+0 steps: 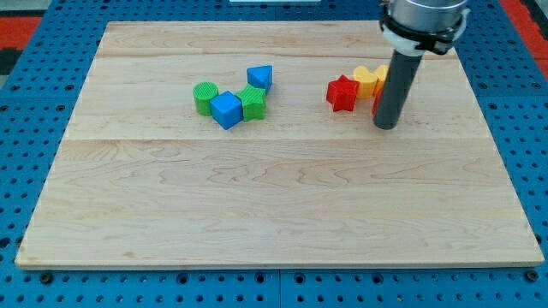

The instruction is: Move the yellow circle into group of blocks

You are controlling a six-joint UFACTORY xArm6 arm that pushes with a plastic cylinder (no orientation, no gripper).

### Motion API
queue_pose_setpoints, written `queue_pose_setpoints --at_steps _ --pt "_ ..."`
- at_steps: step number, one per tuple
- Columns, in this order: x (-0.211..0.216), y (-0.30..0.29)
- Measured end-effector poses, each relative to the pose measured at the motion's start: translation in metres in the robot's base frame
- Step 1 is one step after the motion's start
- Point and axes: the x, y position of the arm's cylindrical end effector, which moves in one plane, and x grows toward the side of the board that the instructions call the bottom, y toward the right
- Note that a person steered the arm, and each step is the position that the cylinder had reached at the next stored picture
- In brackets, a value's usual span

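Note:
A yellow block (369,79) sits at the view's upper right, touching a red star block (342,93) on its left; its exact shape is partly hidden by my rod. A second red block (377,103) shows as a sliver behind the rod. My tip (386,127) rests on the board just right of and below these blocks. A group of blocks lies left of centre: a green round block (205,97), a blue cube (227,109), a green block (253,102) and a blue block (260,78).
The wooden board (274,205) lies on a blue pegboard surface (34,103). The arm's grey and black wrist (424,21) hangs over the board's upper right corner.

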Motion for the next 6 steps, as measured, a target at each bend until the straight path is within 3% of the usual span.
queue_pose_setpoints --at_steps 1,3,5,6 --pt "-0.006 -0.012" --pt "-0.010 0.037" --pt "-0.017 0.009" --pt "-0.017 0.038"
